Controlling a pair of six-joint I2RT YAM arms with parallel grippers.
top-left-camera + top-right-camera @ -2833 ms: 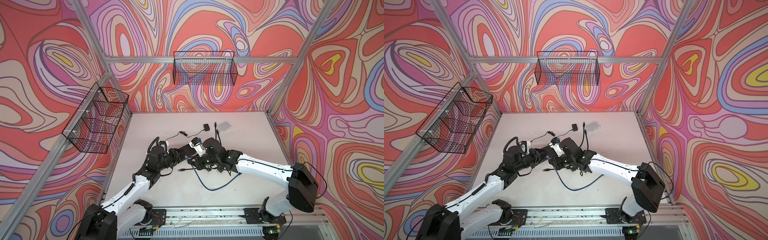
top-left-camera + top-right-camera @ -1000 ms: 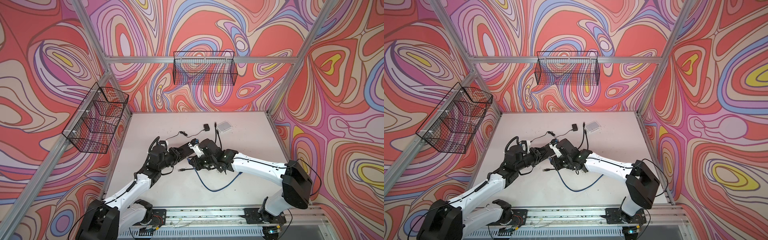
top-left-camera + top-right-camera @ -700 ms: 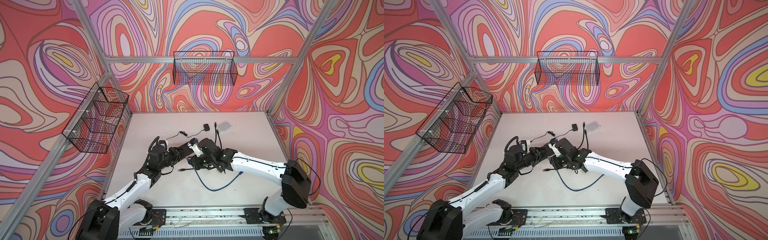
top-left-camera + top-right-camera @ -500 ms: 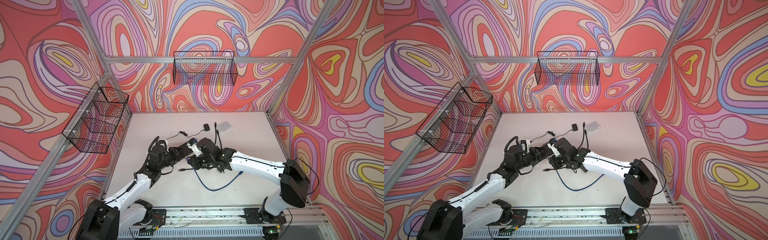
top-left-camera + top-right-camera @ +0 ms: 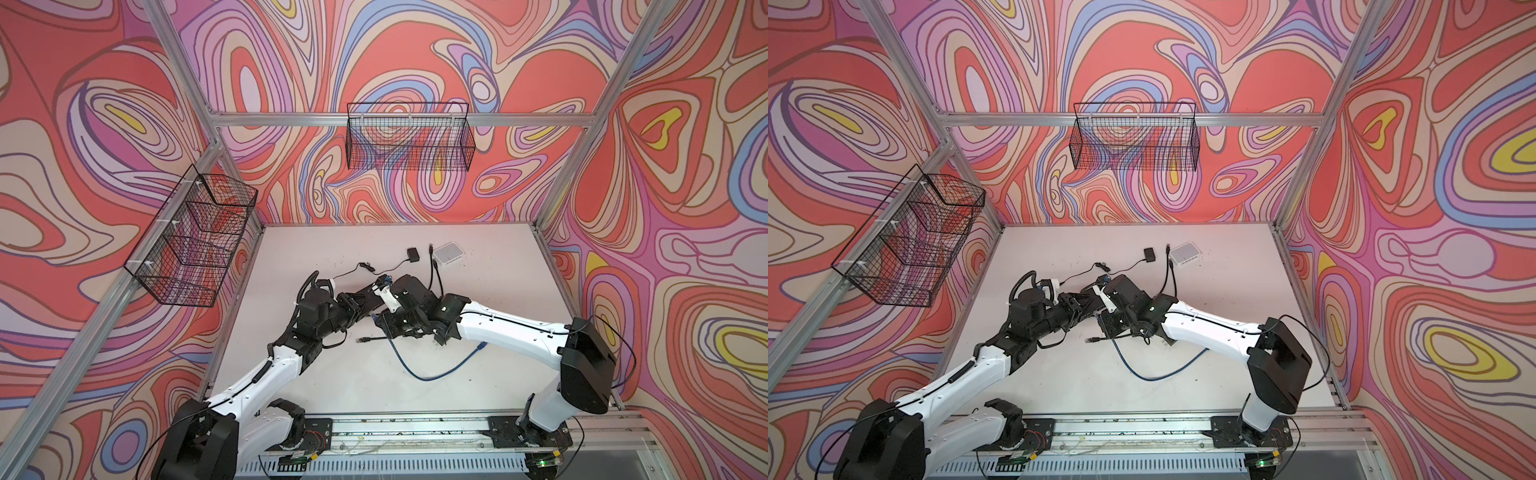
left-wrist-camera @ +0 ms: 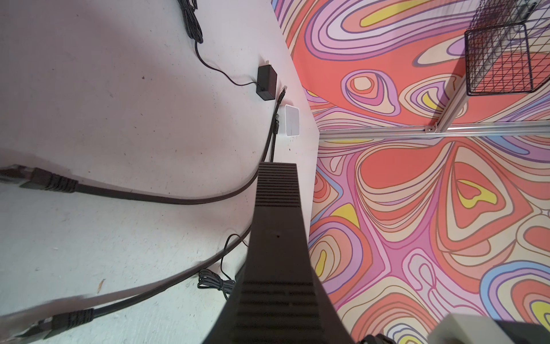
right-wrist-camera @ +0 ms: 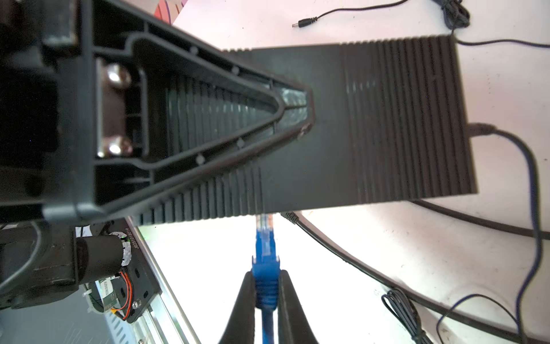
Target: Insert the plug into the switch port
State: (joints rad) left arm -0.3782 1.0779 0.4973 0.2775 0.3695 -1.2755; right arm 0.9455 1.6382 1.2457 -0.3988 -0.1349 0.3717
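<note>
The switch (image 7: 372, 125) is a flat black ribbed box held up off the table. My left gripper (image 5: 365, 300) is shut on it, with one finger (image 7: 253, 85) lying across its face. In the left wrist view the switch (image 6: 278, 208) fills the middle and hides the fingertips. My right gripper (image 7: 265, 278) is shut on the boot of the blue plug (image 7: 264, 238). The plug's clear tip meets the switch's near edge; the port is hidden. The blue cable (image 5: 432, 376) trails over the table. In both top views the two grippers meet at mid table, the right gripper (image 5: 380, 323) below the left.
A black network cable with its plug (image 5: 365, 340) lies just in front of the grippers. A black power adapter (image 5: 412, 254) and a small white box (image 5: 446, 253) sit at the back. Thin black wire (image 7: 401, 309) is bundled nearby. Wire baskets (image 5: 409, 139) hang on the walls.
My right arm has shifted a little to the left, bringing the blue plug closer against the switch. The left arm has hardly moved. Both grips are the same.
</note>
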